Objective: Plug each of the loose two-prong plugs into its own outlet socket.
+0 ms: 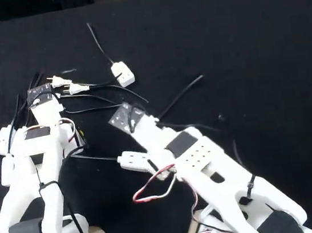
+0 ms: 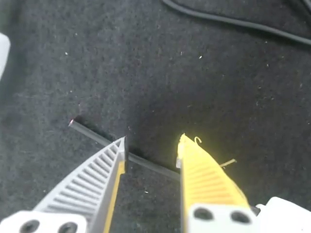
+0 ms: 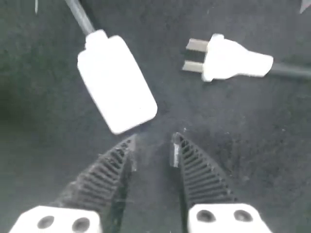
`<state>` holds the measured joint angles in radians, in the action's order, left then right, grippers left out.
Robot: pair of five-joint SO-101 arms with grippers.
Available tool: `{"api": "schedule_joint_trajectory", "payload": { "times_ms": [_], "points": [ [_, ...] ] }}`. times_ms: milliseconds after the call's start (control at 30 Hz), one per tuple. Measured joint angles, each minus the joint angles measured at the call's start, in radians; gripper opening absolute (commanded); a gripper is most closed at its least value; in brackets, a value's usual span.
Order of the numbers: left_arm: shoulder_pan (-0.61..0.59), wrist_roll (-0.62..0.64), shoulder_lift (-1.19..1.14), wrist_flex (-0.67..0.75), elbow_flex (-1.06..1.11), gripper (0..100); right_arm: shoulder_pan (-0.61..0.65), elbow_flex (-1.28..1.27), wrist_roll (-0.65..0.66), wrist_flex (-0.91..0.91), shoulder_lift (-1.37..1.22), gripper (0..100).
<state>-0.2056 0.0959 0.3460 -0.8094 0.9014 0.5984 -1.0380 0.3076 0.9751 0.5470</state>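
Two white two-prong plugs (image 1: 59, 81) (image 1: 78, 87) lie side by side on the black mat, on black cables. A white outlet socket (image 1: 123, 74) lies to their right. My right gripper (image 1: 126, 117) hovers below that socket, open and empty. In the right wrist view the socket (image 3: 116, 82) half under the right arm lies just past the right gripper (image 3: 153, 141), with one plug (image 3: 228, 58) beside it, prongs toward the socket. My left gripper (image 1: 41, 96) sits below the plugs. It stands open (image 2: 150, 143) over a thin black cable (image 2: 97, 138) and holds nothing.
Another white socket (image 1: 136, 160) lies half under the right arm, and one more (image 1: 1, 140) at the left arm's side. Loose black cables (image 1: 179, 96) cross the middle of the mat. Red and white wires (image 1: 154, 188) hang from the right arm.
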Motion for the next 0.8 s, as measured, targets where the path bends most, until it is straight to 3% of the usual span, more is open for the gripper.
{"api": "schedule_joint_trajectory", "payload": {
  "times_ms": [267,667,800],
  "points": [
    [0.0,0.0,0.0,0.0,0.0,18,0.031,-0.097,-0.017,-0.222,-0.121,10.3],
    [0.0,0.049,0.0,-0.008,0.0,18,0.035,0.173,-0.112,-0.236,-0.376,10.6],
    [0.0,0.049,0.0,-0.008,0.0,18,0.035,0.287,-0.112,-0.121,-0.377,10.6]
  ]
}}
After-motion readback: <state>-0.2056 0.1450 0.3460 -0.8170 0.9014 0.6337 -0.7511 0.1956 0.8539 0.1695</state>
